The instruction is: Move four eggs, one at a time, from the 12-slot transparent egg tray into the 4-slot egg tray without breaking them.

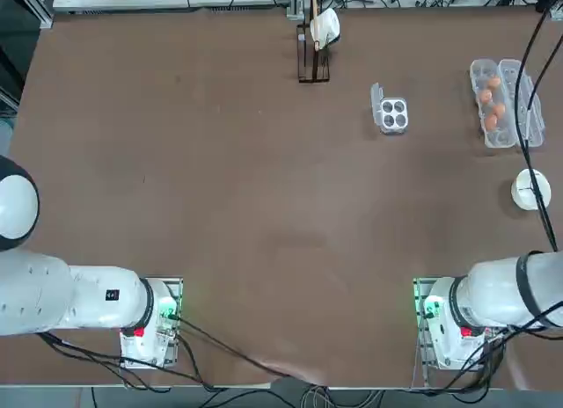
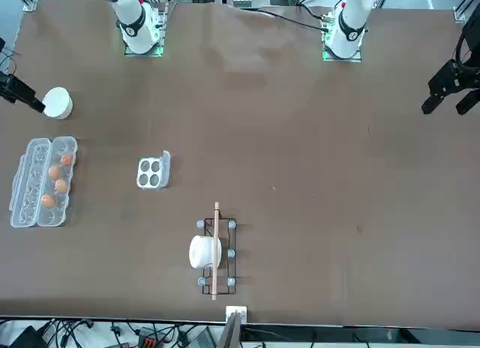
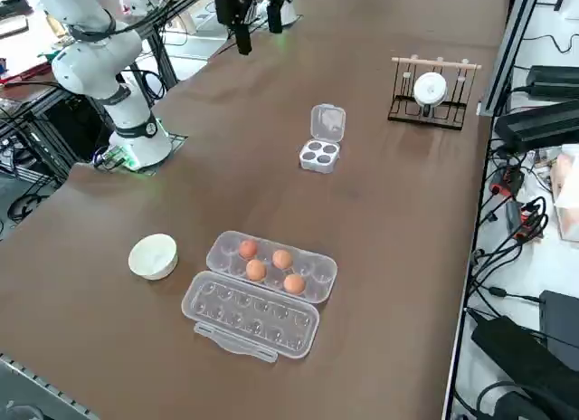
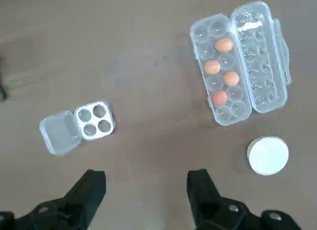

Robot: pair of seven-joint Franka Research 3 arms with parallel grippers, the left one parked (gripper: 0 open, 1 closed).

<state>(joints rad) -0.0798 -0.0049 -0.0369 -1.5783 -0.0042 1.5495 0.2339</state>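
Beside 12-slot transparent egg tray (image 4: 237, 61) white bowl (image 4: 268, 155), claw (image 4: 146, 190) open, high

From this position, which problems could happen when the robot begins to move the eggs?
The four eggs sit zigzag in neighbouring cups of the 12-slot transparent egg tray, so the wide-open right gripper, high above the table, may knock a neighbour while gripping one. The white bowl stands beside that tray and could be bumped. The 4-slot egg tray is small and may slide during placing.
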